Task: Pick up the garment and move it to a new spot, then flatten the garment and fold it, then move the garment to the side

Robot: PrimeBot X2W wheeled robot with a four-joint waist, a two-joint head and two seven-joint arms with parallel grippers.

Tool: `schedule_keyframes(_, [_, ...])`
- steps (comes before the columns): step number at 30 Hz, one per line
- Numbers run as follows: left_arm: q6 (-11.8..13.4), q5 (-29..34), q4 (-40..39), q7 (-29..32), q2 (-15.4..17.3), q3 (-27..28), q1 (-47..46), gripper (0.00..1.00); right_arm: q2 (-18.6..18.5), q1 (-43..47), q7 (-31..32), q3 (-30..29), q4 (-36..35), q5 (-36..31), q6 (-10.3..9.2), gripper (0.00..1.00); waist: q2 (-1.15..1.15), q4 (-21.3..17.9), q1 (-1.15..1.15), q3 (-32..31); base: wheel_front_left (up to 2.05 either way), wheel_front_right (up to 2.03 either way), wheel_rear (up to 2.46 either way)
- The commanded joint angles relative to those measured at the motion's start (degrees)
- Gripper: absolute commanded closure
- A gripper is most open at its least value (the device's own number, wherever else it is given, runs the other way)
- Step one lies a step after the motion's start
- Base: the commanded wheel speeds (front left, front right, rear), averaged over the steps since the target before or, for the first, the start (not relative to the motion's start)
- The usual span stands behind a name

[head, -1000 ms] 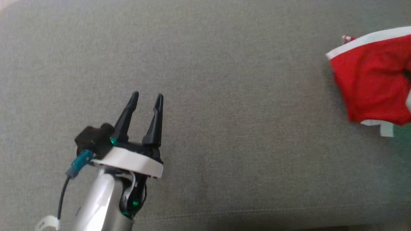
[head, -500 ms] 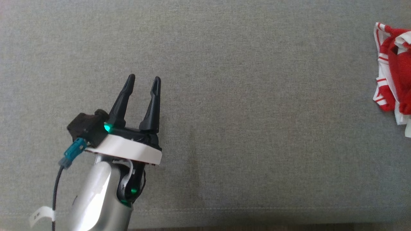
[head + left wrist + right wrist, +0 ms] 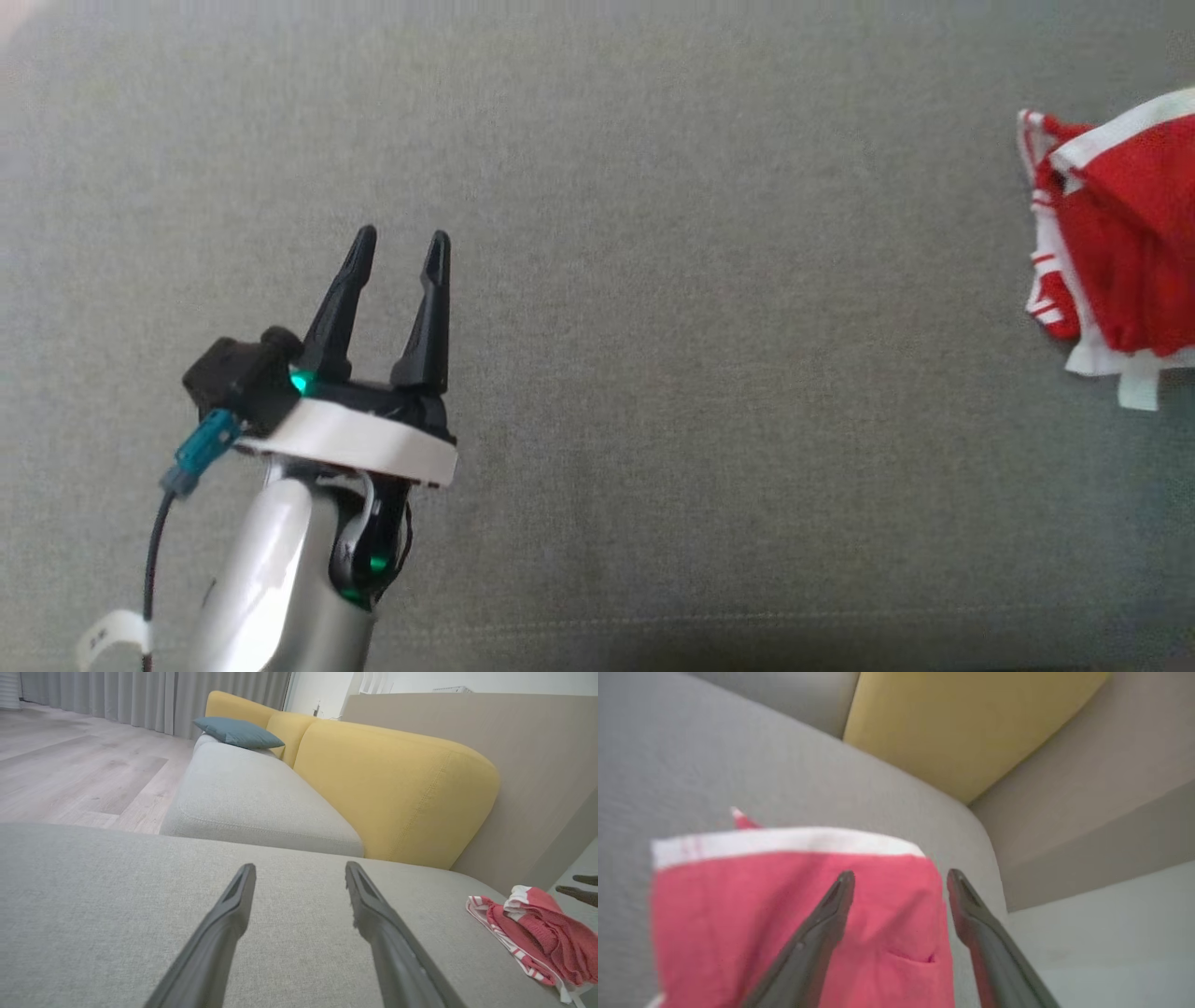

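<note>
- The right tool (image 3: 901, 873), clamped a second ago, now stands wide above the garment (image 3: 1120, 233). The garment looks released, so the move to a new spot seems done.
- The garment lies bunched at the right end of the grey seat (image 3: 653, 420), near its edge.
- The left tool (image 3: 400, 238) hovers wide and empty, with broad bare seat between them for flattening.

Right side of garment (image 3: 1130, 252) beyond the head view's edge.

Head overhead; wrists low; share garment (image 3: 1130, 233)
</note>
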Motion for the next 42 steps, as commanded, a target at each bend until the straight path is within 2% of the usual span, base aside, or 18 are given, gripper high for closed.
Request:
schedule_keyframes(1, [0.02,0.61,-1.48,-0.70,0.42,2.61,0.62,0.00,1.63,1.31,-4.03,-1.66,-3.86,-1.94,-0.05,0.00,0.00,-0.85,0.00,-3.88,0.00,0.00,0.00])
schedule_keyframes(2, [0.02,0.72,-1.43,-0.70,0.42,2.84,1.03,0.00,3.53,1.92,-6.37,-2.54,-5.25,-2.89,-0.05,0.00,0.00,-1.02,0.00,-5.14,0.00,0.00,0.00])
schedule_keyframes(3, [0.02,0.72,-1.43,-0.70,0.42,2.84,1.03,0.00,3.53,1.92,-6.37,-2.54,-5.25,-2.89,-0.05,0.00,0.00,-1.02,0.00,-5.14,0.00,0.00,0.00])
schedule_keyframes(8, [0.30,1.08,-1.46,-0.70,0.42,3.85,3.67,0.00,13.66,6.76,-15.75,-5.28,-10.52,-3.61,-0.05,0.00,0.00,-1.94,0.00,-10.85,0.00,0.00,0.00])
schedule_keyframes(12, [0.79,1.10,-1.63,-0.70,0.42,4.19,5.99,0.00,20.31,12.18,-21.92,-5.25,-14.44,-2.57,-0.05,0.00,0.00,-2.47,0.00,-14.54,0.00,0.00,0.00])
schedule_keyframes(13, [0.93,1.14,-1.71,-0.70,0.42,4.26,7.09,0.00,23.12,15.22,-24.56,-5.47,-16.39,-2.31,-0.05,0.00,0.00,-2.66,0.00,-15.63,0.00,0.00,0.00])
schedule_keyframes(20, [2.36,2.31,-1.75,-0.70,0.42,4.00,10.77,0.00,32.20,26.56,-31.26,-9.35,-21.72,-2.54,-0.05,0.00,0.00,-2.80,0.00,-17.99,0.00,0.00,0.00])
schedule_keyframes(25, [3.84,2.88,-1.51,-0.70,0.42,2.88,13.33,0.00,34.10,34.05,-33.15,-10.92,-24.11,-2.67,-0.05,0.00,0.00,-2.44,0.00,-18.77,0.00,0.00,0.00])
schedule_keyframes(29, [6.28,4.05,-3.53,-0.70,0.42,2.60,14.64,0.00,34.20,38.10,-33.55,-11.46,-25.97,2.04,-0.05,0.00,0.00,-2.27,0.00,-19.17,0.00,0.00,0.00])
schedule_keyframes(31, [6.73,4.57,-4.24,-0.70,0.42,2.56,14.98,0.00,34.21,38.84,-33.57,-11.60,-26.99,2.90,-0.05,0.00,0.00,-2.34,0.00,-19.20,0.00,0.00,0.00])
schedule_keyframes(38, [7.17,5.60,-5.52,-0.70,0.42,2.86,15.02,0.00,34.22,39.59,-33.59,-11.18,-28.68,3.16,-0.05,0.00,0.00,-2.61,0.00,-19.19,0.00,0.00,0.00])
schedule_keyframes(42, [6.58,7.46,-5.53,-0.70,0.42,2.45,14.99,0.00,34.22,39.58,-33.59,-11.30,-29.09,3.37,-0.05,0.00,0.00,-2.65,0.00,-19.10,0.00,0.00,0.00])
